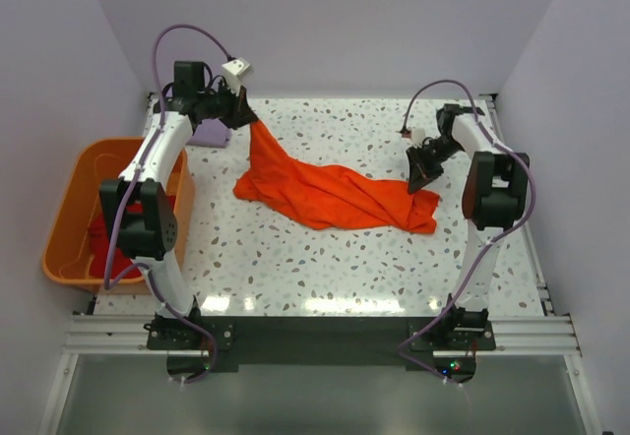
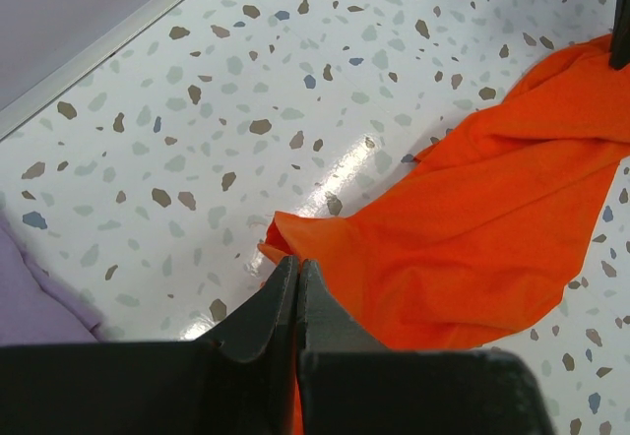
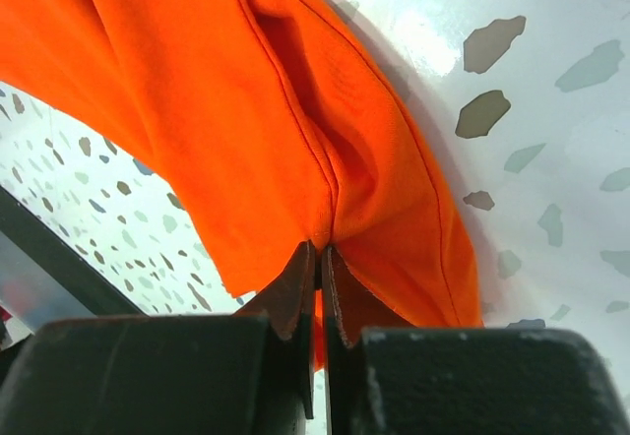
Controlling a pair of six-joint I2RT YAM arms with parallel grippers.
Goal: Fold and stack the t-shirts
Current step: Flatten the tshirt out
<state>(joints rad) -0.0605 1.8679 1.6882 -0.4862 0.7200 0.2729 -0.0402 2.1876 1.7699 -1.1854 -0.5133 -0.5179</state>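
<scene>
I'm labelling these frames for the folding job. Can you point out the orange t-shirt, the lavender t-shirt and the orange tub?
orange t-shirt [image 1: 335,199]: top view, middle of the spread cloth.
lavender t-shirt [image 1: 211,136]: top view, the visible part beside the left arm.
orange tub [image 1: 74,204]: top view, its left inner wall.

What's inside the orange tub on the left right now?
A darker red t-shirt lies crumpled in the orange tub. The left arm crosses over the tub's right side, hiding part of the shirt; whether anything lies beneath it cannot be seen.
</scene>
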